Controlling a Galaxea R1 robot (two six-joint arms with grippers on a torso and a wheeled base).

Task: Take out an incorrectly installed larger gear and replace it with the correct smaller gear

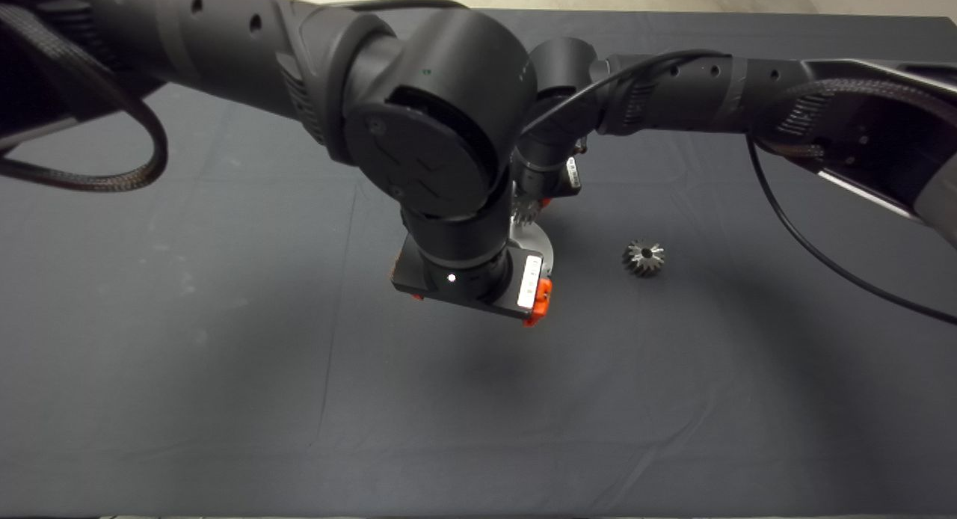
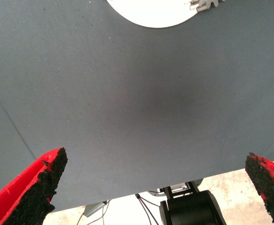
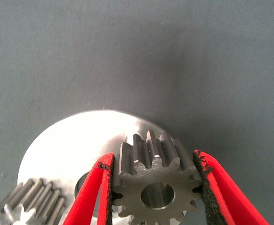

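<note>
Your right gripper [image 3: 153,187] clamps the smaller gear [image 3: 151,180] above a round plate [image 3: 71,150], half hidden overhead. Your left gripper [image 2: 151,187] gapes wide, plate cut off beyond its fingers. The larger gear [image 1: 644,258] lies apart.

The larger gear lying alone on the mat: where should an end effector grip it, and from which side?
Come from above. The larger gear lies clear of the arms on the dark mat, upright on its flat face, its toothed sides straight. Close the fingers across the toothed sides, where opposite teeth give the pads purchase; lower down the taper they would likely slip.
</note>
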